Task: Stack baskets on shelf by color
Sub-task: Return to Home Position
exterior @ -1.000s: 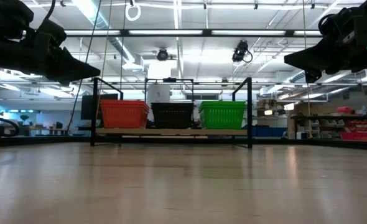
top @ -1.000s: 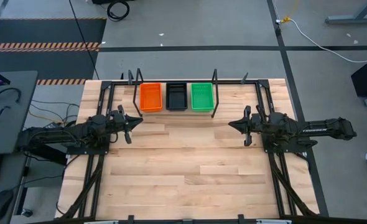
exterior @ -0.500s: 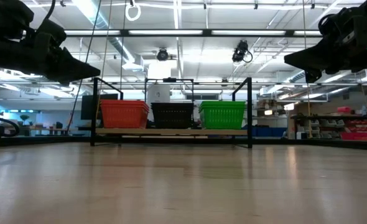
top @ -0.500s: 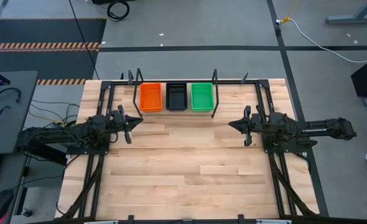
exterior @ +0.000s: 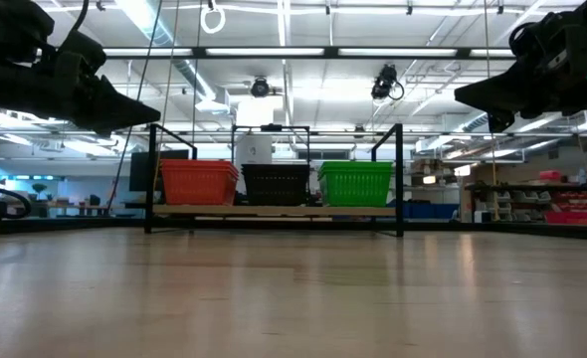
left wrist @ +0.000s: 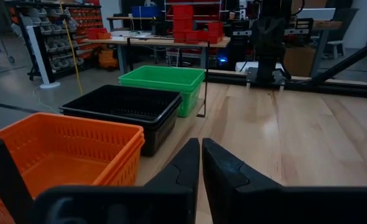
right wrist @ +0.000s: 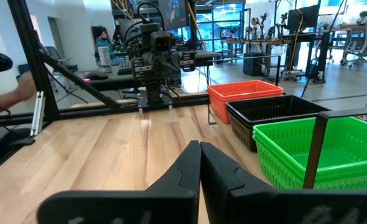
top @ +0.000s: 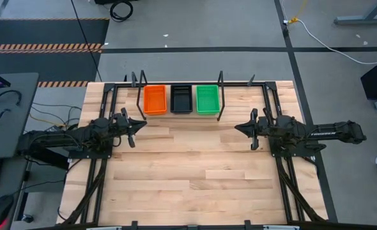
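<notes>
On your wooden tabletop point(top: 188, 172), the left gripper point(top: 141, 122) hovers clenched on nothing near the orange baskets point(top: 154, 99), with the black baskets point(top: 181, 99) and green baskets point(top: 207, 99) stacked next along the shelf point(exterior: 274, 211), the green nearest your right gripper point(top: 238, 128), likewise clenched empty.

1. shelf point(exterior: 274, 211): light wood board, thin black posts, level. It carries every basket in one row.
2. orange stack point(top: 154, 99): mesh trays nested, upright, at the shelf's left end in the high view.
3. black stack point(top: 181, 99): nested, upright, mid-shelf, just beside both neighbours.
4. green stack point(top: 207, 99): nested, upright, at the shelf's right end.
5. All three stacks are of equal height and sit square to the shelf.
</notes>
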### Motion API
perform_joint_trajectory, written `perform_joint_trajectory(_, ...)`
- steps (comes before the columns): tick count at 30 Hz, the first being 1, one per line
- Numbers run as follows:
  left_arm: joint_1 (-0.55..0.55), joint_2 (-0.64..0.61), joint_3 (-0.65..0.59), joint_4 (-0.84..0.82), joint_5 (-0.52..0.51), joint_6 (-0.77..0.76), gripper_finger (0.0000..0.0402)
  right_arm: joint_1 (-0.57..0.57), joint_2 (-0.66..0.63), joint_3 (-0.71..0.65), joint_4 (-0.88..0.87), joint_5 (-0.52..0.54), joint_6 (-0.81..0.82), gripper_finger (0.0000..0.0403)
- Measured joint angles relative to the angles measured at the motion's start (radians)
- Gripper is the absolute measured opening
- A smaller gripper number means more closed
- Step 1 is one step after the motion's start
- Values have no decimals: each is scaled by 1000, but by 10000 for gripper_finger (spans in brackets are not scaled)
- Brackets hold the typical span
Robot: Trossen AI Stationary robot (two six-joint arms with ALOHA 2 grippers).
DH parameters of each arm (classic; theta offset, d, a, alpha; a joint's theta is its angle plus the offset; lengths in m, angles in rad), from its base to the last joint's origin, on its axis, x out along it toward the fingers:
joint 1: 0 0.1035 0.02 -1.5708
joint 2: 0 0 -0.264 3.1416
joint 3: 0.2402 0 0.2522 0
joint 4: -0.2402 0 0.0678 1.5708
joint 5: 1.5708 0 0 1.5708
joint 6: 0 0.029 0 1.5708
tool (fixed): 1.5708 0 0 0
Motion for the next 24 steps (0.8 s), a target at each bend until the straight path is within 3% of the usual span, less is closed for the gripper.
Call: perform_joint_trajectory(24,0,0,0,0,0,0,29,0,0,0,0,0,0,13)
